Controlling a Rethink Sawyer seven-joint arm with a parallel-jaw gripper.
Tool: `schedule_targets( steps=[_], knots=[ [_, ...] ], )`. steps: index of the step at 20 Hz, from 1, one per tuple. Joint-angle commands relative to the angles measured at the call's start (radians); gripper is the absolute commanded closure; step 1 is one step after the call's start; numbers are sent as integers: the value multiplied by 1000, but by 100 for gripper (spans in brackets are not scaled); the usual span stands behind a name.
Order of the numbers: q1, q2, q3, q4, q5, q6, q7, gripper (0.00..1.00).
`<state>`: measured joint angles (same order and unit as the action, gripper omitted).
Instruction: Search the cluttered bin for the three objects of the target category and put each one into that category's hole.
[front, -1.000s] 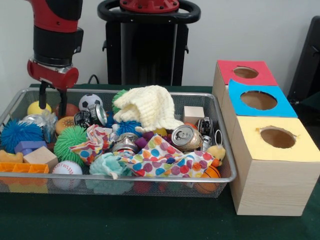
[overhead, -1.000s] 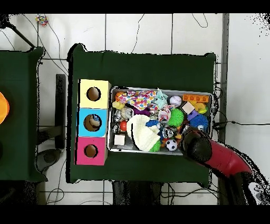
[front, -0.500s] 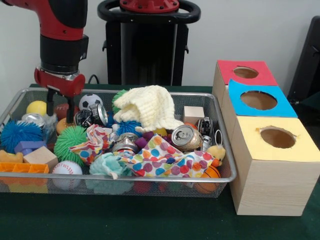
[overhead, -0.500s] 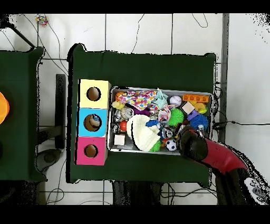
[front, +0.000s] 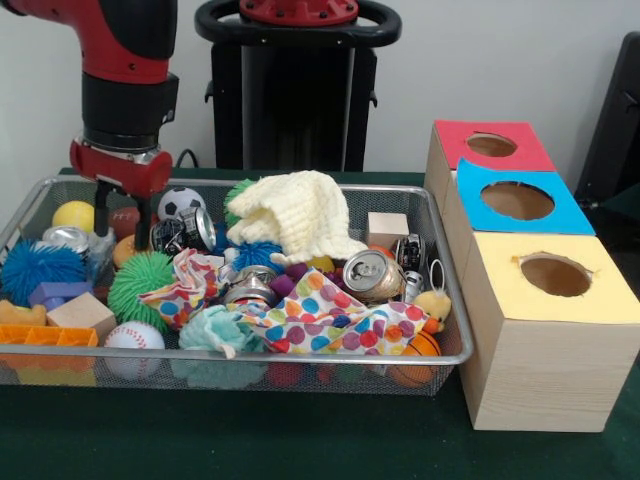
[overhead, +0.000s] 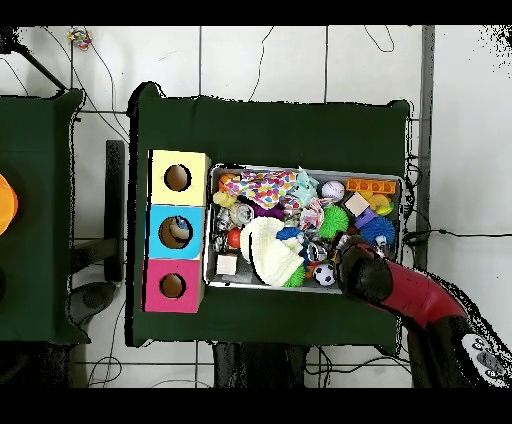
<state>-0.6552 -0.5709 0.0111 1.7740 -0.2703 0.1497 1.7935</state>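
Observation:
My gripper (front: 122, 232) hangs open at the bin's back left in the front view. Its two black fingers (front: 101, 212) straddle a small brown-red ball (front: 124, 217) and nothing is gripped. A soccer ball (front: 180, 201) and a crushed can (front: 196, 229) lie just right of it, a yellow ball (front: 74, 214) just left. A silver can (front: 371, 275) lies near the bin's right end. The red (front: 492, 146), blue (front: 518, 201) and yellow (front: 555, 275) hole boxes stand right of the bin. In the overhead view the arm (overhead: 372, 280) covers the gripper.
The wire bin (front: 300, 358) also holds a cream knit hat (front: 300, 214), a polka-dot cloth (front: 325, 317), green (front: 140, 281) and blue (front: 38, 267) spiky balls, a baseball (front: 133, 337), wooden blocks (front: 386, 228) and an orange brick (front: 46, 336).
The gripper has shifted right in the front view, from beside the yellow ball to over the brown-red ball, most of it in the first half second. It stays open.

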Motion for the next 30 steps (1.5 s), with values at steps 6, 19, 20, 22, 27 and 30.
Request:
schedule_targets(
  steps=[6,19,20,22,27,30],
  knots=[
    [45,-17,15,-14,-34,62,52,0],
    [27,-33,23,-30,-36,88,26,0],
    [32,-30,18,-36,-38,86,26,0],
    [29,-21,19,-46,-40,83,24,0],
    [14,3,24,-61,-49,68,15,0],
    [3,32,28,-71,-56,42,16,0]
  ],
)
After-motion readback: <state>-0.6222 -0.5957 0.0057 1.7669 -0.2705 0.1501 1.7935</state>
